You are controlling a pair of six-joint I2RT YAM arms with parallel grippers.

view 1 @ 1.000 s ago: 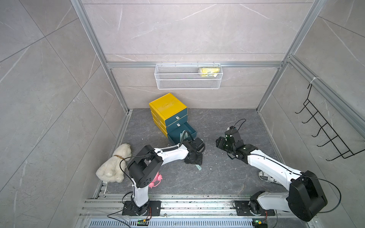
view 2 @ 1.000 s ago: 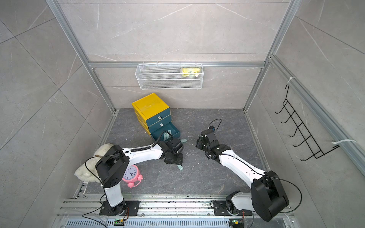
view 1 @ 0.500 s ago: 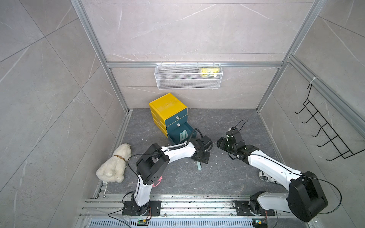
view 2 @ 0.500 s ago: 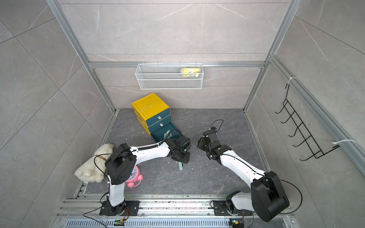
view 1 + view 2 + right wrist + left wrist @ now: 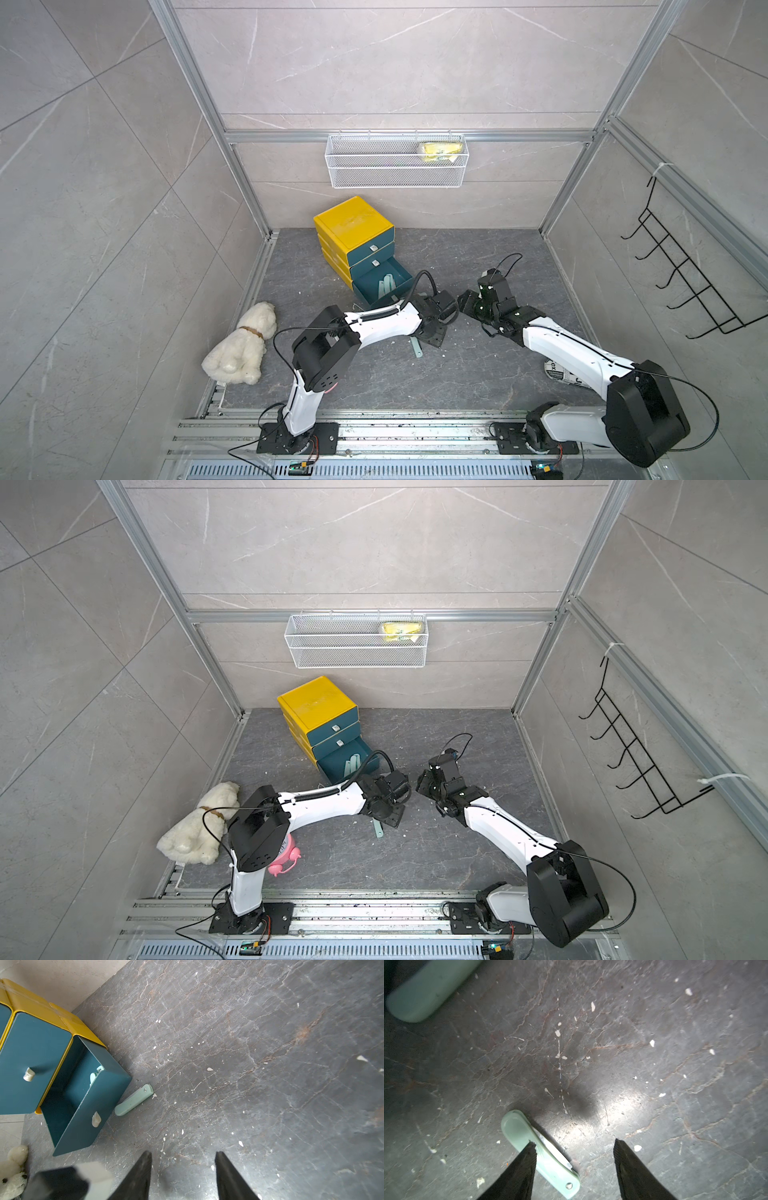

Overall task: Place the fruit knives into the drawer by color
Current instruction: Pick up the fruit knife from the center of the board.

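Note:
The yellow cabinet point(image 5: 353, 220) has teal drawers, and its bottom drawer point(image 5: 384, 282) is pulled out with mint-green fruit knives point(image 5: 385, 286) inside. A folded mint knife point(image 5: 542, 1153) lies on the floor point(image 5: 416, 350), and one finger point(image 5: 525, 1167) of my open left gripper point(image 5: 574, 1142) covers part of it. A second mint knife point(image 5: 134, 1100) lies beside the open drawer's front point(image 5: 83, 1095). My right gripper point(image 5: 182, 1152) is open and empty over bare floor, just right of the left gripper point(image 5: 434, 332).
A white plush dog point(image 5: 243, 345) lies at the left, with a pink alarm clock point(image 5: 282, 860) under the left arm. A wire basket point(image 5: 395, 166) hangs on the back wall and a black hook rack point(image 5: 681, 274) on the right wall. White crumbs dot the floor.
My left gripper has shifted to the right over the floor knife, narrowing and then widening again. The knife has turned slightly. The right arm has barely moved.

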